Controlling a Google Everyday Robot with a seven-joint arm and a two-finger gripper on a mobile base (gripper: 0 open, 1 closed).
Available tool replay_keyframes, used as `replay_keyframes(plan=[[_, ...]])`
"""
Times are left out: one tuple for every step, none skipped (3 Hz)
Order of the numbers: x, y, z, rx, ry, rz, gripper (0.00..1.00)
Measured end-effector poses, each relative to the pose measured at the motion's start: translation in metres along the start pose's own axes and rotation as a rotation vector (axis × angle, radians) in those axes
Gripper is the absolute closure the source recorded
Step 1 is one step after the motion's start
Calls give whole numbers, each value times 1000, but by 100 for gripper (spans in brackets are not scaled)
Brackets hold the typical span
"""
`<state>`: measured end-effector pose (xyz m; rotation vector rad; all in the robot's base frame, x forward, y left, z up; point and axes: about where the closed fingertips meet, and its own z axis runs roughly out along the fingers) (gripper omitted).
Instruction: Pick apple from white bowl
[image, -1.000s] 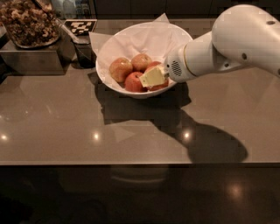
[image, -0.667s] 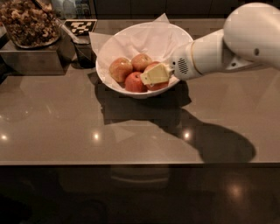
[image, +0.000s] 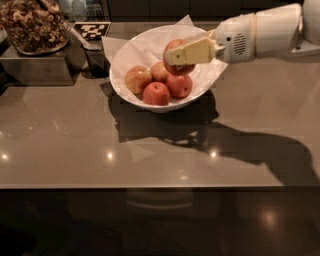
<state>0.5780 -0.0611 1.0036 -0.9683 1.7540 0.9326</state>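
The white bowl (image: 118, 80) stands on the brown counter at the back centre, lined with crinkled white paper (image: 185, 24). My gripper (image: 173, 56) reaches in from the right and is shut on the apple (image: 181, 70), red, held a little above the bowl's right half. One tan finger (image: 194, 51) crosses the apple's front; the other finger is hidden behind it. Several more apples lie in the bowl: a paler yellow-orange one (image: 137, 79) at the left and red ones (image: 156, 93) at the front.
A clear container of nuts (image: 32, 25) sits on a metal box (image: 35, 67) at the back left. A checkered marker card (image: 92, 30) and a dark scoop (image: 94, 52) stand just left of the bowl. The counter's front edge (image: 160, 187) runs across below.
My gripper was low in the bowl among the apples; it has risen with the apple in it, and the gripper has tilted.
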Motion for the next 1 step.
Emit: replay_keyframes(plan=[[-39,17,-14,-77,-50,-83,100]])
